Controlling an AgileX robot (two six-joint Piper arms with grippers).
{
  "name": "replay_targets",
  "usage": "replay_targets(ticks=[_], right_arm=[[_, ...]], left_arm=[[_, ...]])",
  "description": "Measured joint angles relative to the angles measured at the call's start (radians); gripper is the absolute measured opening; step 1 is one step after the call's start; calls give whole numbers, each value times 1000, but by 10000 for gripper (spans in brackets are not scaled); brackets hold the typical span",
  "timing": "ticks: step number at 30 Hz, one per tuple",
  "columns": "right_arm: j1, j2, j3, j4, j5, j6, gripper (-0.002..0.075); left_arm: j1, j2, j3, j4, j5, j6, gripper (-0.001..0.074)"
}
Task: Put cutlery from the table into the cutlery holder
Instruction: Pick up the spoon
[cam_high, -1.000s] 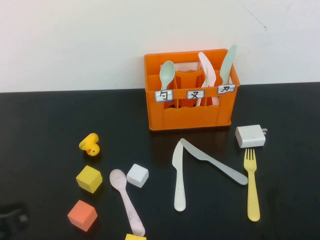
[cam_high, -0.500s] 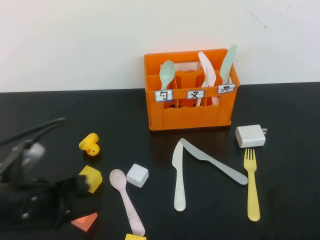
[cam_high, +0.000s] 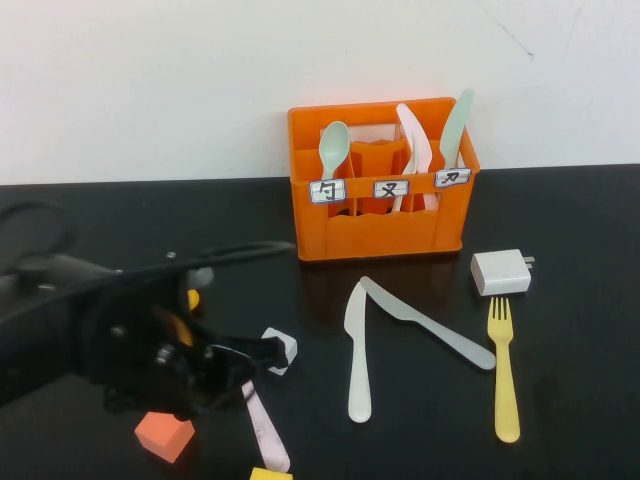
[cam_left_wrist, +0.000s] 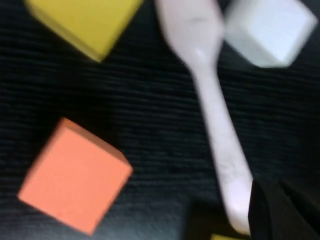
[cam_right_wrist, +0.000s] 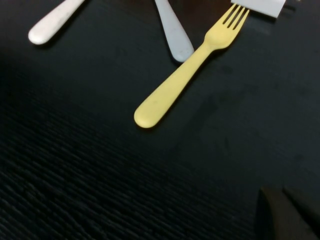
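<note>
A matte black bench (cam_high: 580, 230) meets a white wall. The orange cutlery holder (cam_high: 385, 225) stands at the back. The left hand (cam_high: 262, 348), fingers closed and empty, hangs over the pink spoon (cam_high: 265, 430) beside a white cube (cam_left_wrist: 267, 30). The right hand (cam_right_wrist: 286, 214), closed, sits near the yellow fork (cam_high: 504, 372)

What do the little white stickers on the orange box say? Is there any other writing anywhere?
"勺" on the left white label of the orange plastic cutlery crate.
"叉" on the middle white label.
"刀" on the right white label.
No other writing shows, not on the white charger block either.
</note>
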Motion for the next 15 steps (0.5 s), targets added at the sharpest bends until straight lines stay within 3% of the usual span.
replay_targets(ticks=[3,12,15], right_arm=[[0,0,0,2,0,-2,-3],[0,0,0,10,-2,-2,-3],[0,0,0,21,-2,-5,-3]], left_arm=[[-31,38,-12,88,-17,-92,-1],[-39,116,-16,95,-30,-197,0],[-39,148,-16,86,-30,-195,41]])
